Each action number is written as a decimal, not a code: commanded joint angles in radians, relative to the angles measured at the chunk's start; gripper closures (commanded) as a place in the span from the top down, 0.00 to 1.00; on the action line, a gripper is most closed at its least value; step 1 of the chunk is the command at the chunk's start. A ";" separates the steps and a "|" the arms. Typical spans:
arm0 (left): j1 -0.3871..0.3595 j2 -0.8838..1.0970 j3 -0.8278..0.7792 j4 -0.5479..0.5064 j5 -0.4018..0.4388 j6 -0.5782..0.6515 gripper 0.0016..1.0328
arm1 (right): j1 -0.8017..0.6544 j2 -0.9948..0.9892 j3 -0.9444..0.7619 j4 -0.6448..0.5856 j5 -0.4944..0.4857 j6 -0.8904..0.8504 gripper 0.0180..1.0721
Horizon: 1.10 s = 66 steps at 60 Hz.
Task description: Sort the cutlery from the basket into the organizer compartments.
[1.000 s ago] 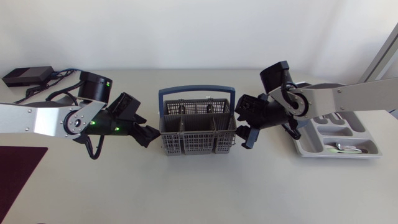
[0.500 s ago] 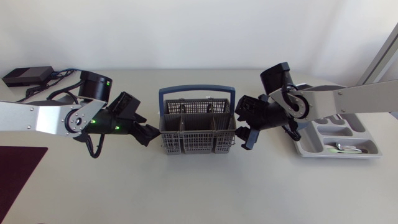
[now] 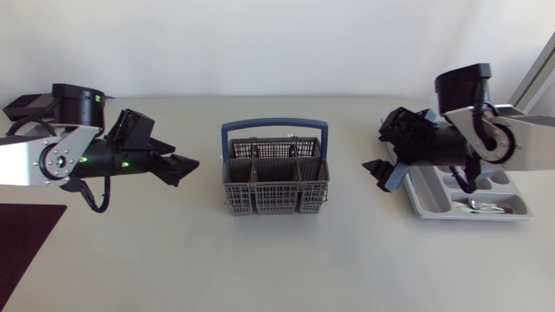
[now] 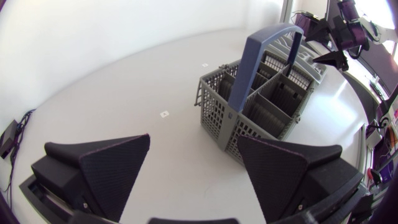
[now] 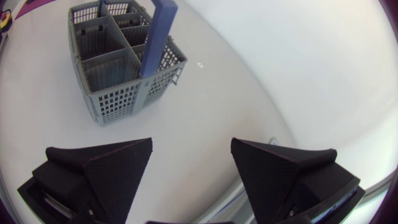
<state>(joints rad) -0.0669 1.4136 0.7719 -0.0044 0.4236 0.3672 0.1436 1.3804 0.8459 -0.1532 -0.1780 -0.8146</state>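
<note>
The left claw (image 3: 180, 167) sits in the left half of the head view, its arm coming in from the left edge. Its tips point toward the basket (image 3: 276, 201) and stand well apart from it. In the left wrist view the left claw (image 4: 194, 148) is spread wide. Its two wedge fingers (image 4: 115, 171) grip nothing, and only bare bench (image 4: 143, 87) shows between them. The basket (image 4: 249, 115) stands ahead of the claw with its blue handle (image 4: 255, 65) upright.

The right claw (image 3: 379, 175) hangs at the right of the head view, between the basket and the organizer (image 3: 473, 217). It is just beside the organizer's near end, its tips facing the basket across open bench (image 3: 277, 269). In the right wrist view the right claw (image 5: 191, 147) is also wide open and touches nothing. The basket (image 5: 121, 99) and its handle (image 5: 158, 34) are ahead of it and well away.

The grey basket is at the middle of the head view, upright on the bench. The organizer lies at the right edge, partly under the right arm, with a piece of silver cutlery (image 3: 481, 204) in its lower compartment. A black box with cables (image 3: 35, 106) sits at the upper left, and a dark mat (image 3: 24, 247) at the lower left.
</note>
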 commanded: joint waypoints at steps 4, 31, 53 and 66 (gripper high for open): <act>0.024 -0.084 -0.071 0.004 0.018 -0.013 0.95 | -0.059 -0.132 -0.099 0.012 0.005 0.014 0.96; 0.059 -0.335 -0.178 0.032 -0.114 -0.185 0.95 | -0.294 -0.425 -0.254 0.023 -0.044 0.155 0.96; 0.079 -0.628 -0.338 0.101 -0.224 -0.341 0.95 | -0.374 -0.670 -0.364 0.076 -0.021 0.335 0.96; 0.079 -0.780 -0.398 0.098 -0.259 -0.340 0.95 | -0.401 -0.817 -0.450 0.155 -0.046 0.367 0.96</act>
<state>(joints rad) 0.0048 0.6800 0.4107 0.0875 0.1738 0.0475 -0.2474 0.6083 0.4450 -0.0257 -0.2131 -0.4889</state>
